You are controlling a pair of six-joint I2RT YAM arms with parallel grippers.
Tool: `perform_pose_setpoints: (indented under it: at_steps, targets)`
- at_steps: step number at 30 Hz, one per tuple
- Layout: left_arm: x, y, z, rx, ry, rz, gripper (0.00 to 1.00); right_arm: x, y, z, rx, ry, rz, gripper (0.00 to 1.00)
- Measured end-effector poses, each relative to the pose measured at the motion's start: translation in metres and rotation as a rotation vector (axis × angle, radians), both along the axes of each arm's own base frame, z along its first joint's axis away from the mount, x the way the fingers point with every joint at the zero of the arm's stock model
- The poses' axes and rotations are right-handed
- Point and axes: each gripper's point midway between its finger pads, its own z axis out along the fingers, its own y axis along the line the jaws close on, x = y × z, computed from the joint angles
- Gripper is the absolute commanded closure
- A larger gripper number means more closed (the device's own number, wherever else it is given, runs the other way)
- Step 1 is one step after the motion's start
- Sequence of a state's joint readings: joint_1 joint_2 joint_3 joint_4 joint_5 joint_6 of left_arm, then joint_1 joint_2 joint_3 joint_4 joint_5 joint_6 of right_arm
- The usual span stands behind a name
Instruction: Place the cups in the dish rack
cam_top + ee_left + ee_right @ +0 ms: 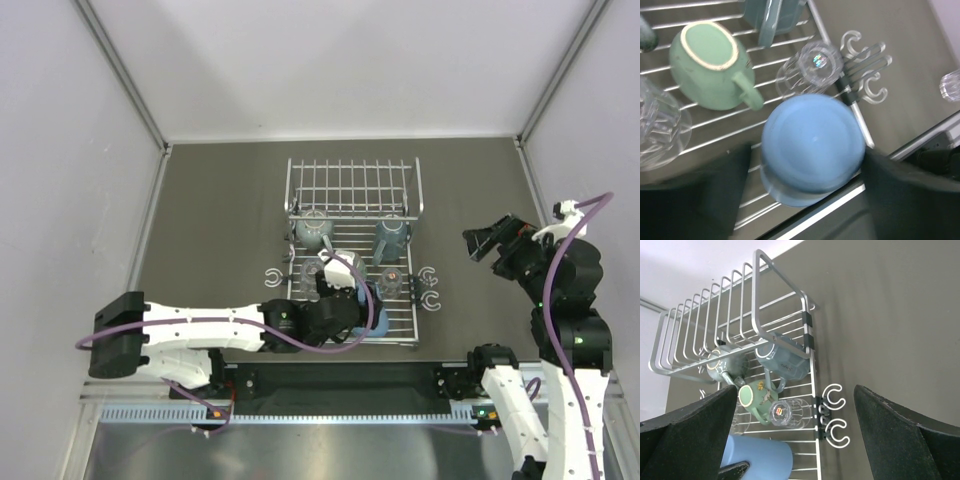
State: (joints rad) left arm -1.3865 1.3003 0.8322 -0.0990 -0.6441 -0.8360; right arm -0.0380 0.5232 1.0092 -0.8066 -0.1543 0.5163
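Light-blue tumbler (812, 147) stands base-up at the near right corner of the dish rack (400, 325); left gripper (807, 170) is over it, a dark finger (695, 195) close on each side; whether the fingers press the tumbler or stand just clear, cannot tell.

Mint-green mug (710, 65) on the rack bars just behind, base showing, handle toward the tumbler; clear tumbler (815, 65) beside it; second clear tumbler (657, 130) toward the rack's left.

Two grey-blue mugs (313, 230) (392, 238) at the rack's back, below the upright grid panel.

White C-shaped clips (870, 90) fixed to the rack's right edge, sticking outward.

Right gripper (482, 242) right of the rack, well apart; jaws spread wide, nothing between.
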Motion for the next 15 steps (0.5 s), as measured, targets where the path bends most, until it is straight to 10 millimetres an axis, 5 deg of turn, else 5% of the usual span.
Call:
perform_pose_setpoints:
  at_steps: [15]
  targets:
    - [-0.010, 0.011, -0.019, 0.099, 0.019, -0.025, 0.01, 0.001, 0.000, -0.010, 0.001, 0.025, 0.000, 0.00]
